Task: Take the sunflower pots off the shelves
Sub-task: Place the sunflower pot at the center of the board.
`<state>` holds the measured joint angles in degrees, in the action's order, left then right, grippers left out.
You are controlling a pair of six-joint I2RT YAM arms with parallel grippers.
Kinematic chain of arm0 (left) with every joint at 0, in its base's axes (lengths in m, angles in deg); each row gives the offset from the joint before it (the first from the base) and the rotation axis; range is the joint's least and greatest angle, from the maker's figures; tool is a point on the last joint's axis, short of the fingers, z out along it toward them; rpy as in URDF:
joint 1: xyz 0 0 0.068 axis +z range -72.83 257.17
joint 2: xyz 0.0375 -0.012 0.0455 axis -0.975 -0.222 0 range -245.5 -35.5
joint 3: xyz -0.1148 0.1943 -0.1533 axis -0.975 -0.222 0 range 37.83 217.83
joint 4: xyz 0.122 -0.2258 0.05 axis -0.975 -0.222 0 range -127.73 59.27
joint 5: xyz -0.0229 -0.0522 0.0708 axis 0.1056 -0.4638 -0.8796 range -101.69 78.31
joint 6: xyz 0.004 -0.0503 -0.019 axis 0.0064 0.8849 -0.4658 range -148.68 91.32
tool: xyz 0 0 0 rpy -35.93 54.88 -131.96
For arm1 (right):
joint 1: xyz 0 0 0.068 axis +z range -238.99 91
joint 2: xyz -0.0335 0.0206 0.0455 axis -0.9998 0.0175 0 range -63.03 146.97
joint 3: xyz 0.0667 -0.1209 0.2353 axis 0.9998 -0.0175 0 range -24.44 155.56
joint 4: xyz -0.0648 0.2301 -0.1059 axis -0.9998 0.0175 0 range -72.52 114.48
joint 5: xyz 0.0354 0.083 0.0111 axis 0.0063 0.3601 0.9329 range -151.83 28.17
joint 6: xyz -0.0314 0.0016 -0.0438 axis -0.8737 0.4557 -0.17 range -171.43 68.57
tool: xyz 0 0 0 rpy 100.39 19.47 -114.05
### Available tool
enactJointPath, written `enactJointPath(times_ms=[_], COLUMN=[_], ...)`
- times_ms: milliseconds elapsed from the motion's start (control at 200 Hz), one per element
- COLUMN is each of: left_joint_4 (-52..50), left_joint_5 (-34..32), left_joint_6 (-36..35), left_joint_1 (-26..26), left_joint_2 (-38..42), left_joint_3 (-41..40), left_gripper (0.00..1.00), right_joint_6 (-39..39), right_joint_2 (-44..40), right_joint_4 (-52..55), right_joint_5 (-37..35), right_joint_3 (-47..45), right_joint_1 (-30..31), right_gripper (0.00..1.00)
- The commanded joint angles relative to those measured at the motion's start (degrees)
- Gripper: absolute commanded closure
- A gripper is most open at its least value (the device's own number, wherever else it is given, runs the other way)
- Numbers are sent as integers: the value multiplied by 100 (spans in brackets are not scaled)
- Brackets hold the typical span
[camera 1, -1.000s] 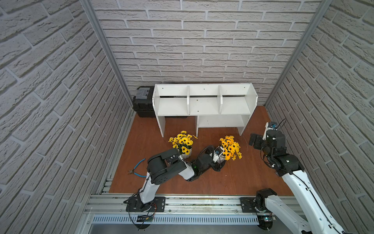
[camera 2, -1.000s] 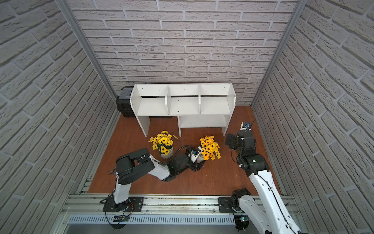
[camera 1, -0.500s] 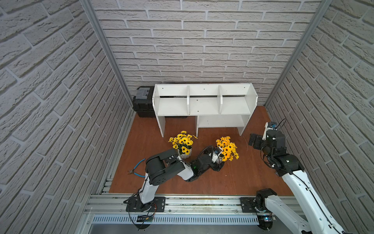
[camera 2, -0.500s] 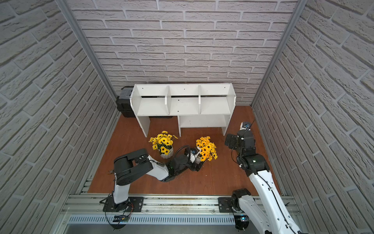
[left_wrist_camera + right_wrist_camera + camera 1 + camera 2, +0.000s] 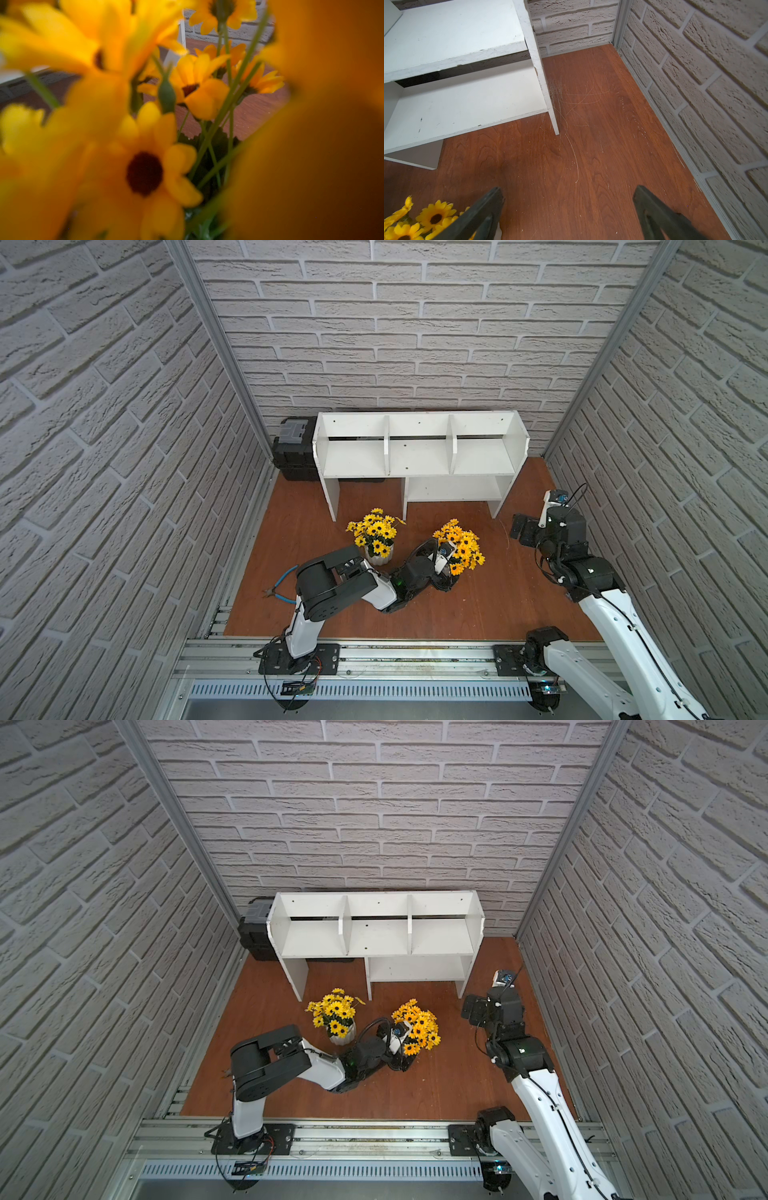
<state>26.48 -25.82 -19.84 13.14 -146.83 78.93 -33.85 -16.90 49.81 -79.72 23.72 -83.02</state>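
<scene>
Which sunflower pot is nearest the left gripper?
The pot with the deeper orange flowers, its body hidden by the left gripper; the other pot, paler yellow, stands apart, ribbed body showing.

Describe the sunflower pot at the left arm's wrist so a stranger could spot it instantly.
Find the white shelves against the back wall; in front, over the wooden floor, are two yellow flower bunches. This sunflower pot is the one before the lower shelf. Unlike its neighbour, whose white ribbed pot shows, its base is hidden by the left arm's black wrist.
</scene>
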Motion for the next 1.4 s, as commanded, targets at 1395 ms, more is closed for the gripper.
enactJointPath(times_ms=[1395], left_joint_4=[-3902], left_joint_5=[-1051], left_joint_6=[-633], left_joint_1=[803], left_joint_2=[4166], left_joint_3=[783], left_gripper=[2], right_joint_6=[-417], right_joint_2=[337], right_joint_4=[-594], right_joint_5=[1516], right_joint_3=[348], right_joint_1=[-27], right_gripper=[1])
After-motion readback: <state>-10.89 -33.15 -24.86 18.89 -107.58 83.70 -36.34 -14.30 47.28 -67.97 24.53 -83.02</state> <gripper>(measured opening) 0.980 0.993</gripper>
